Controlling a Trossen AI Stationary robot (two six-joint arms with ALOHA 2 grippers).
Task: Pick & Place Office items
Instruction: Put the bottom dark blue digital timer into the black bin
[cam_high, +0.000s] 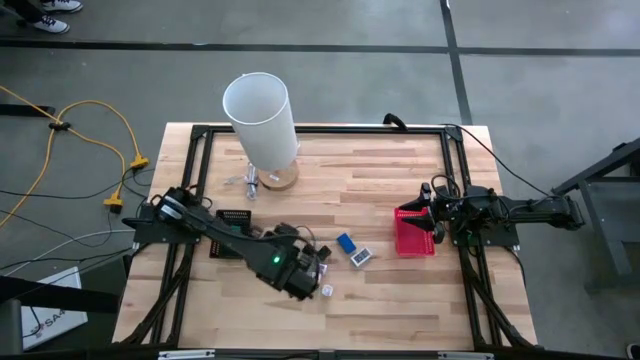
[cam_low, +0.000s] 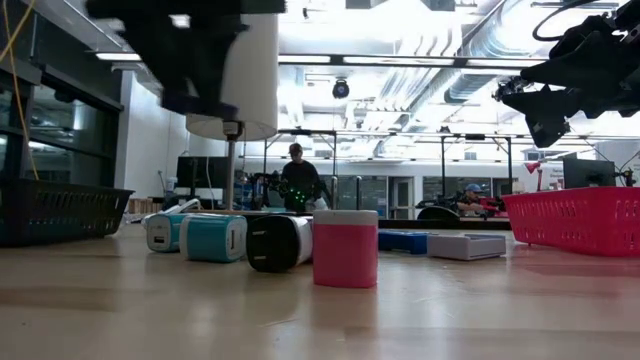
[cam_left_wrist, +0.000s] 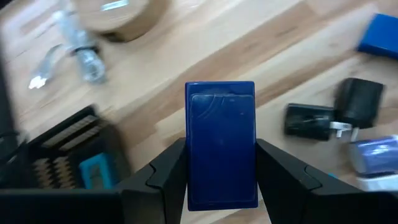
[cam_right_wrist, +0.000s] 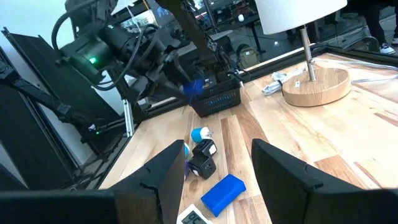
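A dark blue flat box (cam_left_wrist: 221, 140), one of the office items, sits between the fingers of my left gripper (cam_left_wrist: 221, 149), which is shut on it above the table's near left part (cam_high: 305, 275). More small items lie on the wood: a blue piece (cam_high: 346, 243), a white piece (cam_high: 362, 257), black chargers (cam_left_wrist: 339, 112) and teal ones (cam_low: 213, 238). My right gripper (cam_right_wrist: 214, 165) stands open with nothing between its fingers, beside the red basket (cam_high: 415, 235) at the table's right. My left gripper pinches the dark blue box by its two long side edges (cam_left_wrist: 188, 168) between its two fingers (cam_left_wrist: 168, 177). The box lies along the fingers and sticks out past their tips. The fingers slant downward, and the box is lifted clear of the table (cam_right_wrist: 194, 87).
A black mesh basket (cam_left_wrist: 62, 149) with a teal piece inside stands at the table's left, close to the left gripper. A tall white cylinder lamp (cam_high: 260, 110) on a round wooden base stands at the far side. A pink block (cam_low: 345, 248) stands near the front edge.
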